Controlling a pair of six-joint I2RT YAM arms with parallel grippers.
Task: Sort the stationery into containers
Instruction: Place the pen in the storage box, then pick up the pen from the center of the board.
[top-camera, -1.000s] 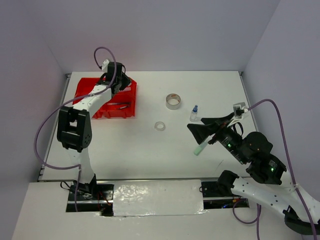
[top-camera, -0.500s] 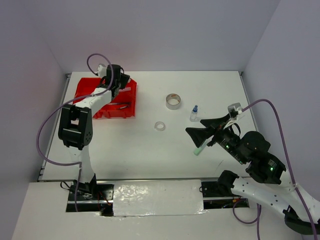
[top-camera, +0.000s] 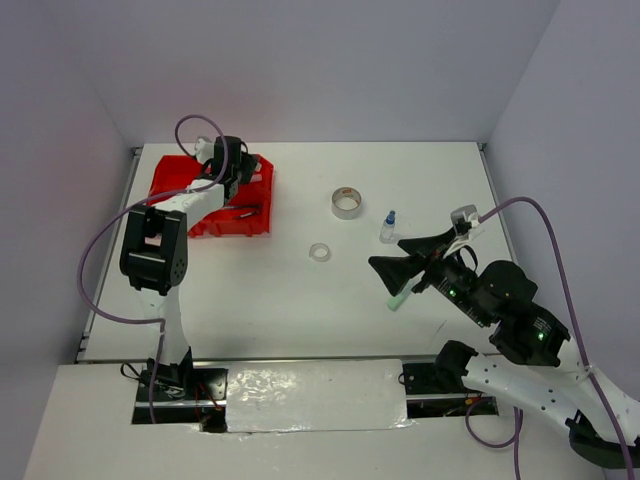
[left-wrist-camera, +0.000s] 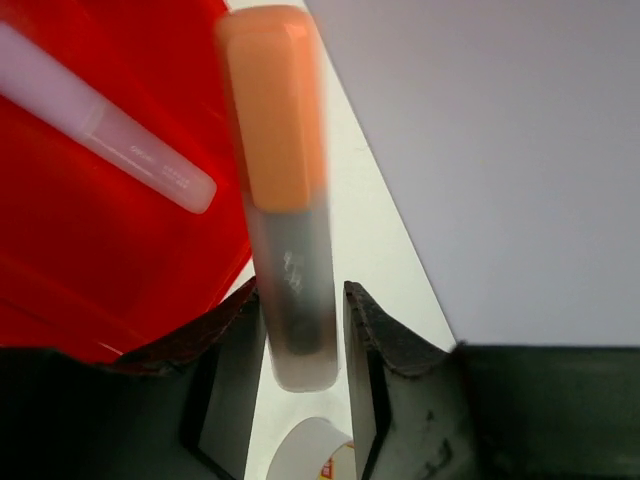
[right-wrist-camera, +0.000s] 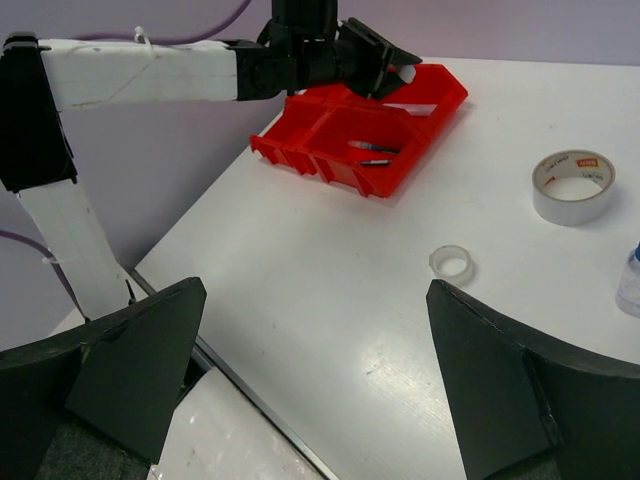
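Observation:
The red tray (top-camera: 170, 180) stands at the far left, also seen in the right wrist view (right-wrist-camera: 330, 150). My left gripper (top-camera: 243, 168) hovers over its far right corner. An orange-tipped marker (left-wrist-camera: 285, 200), blurred, stands between the jaws of this gripper (left-wrist-camera: 300, 300), with a narrow gap to the right finger. A pink marker (left-wrist-camera: 100, 130) lies in the tray (left-wrist-camera: 60, 260), as do dark pens (right-wrist-camera: 375, 153). My right gripper (top-camera: 388, 252) hangs wide open above a green marker (top-camera: 400, 296), nothing between its fingers (right-wrist-camera: 315, 290).
A grey tape roll (top-camera: 346, 203) lies at mid-table, with a clear tape ring (top-camera: 320, 252) nearer and a blue-capped bottle (top-camera: 387, 229) to its right. The right wrist view shows the roll (right-wrist-camera: 572, 186) and ring (right-wrist-camera: 451, 264). Walls enclose the table.
My left gripper has shifted a little along the tray's far edge, and its jaws have eased slightly. The right gripper has barely moved and stays wide open.

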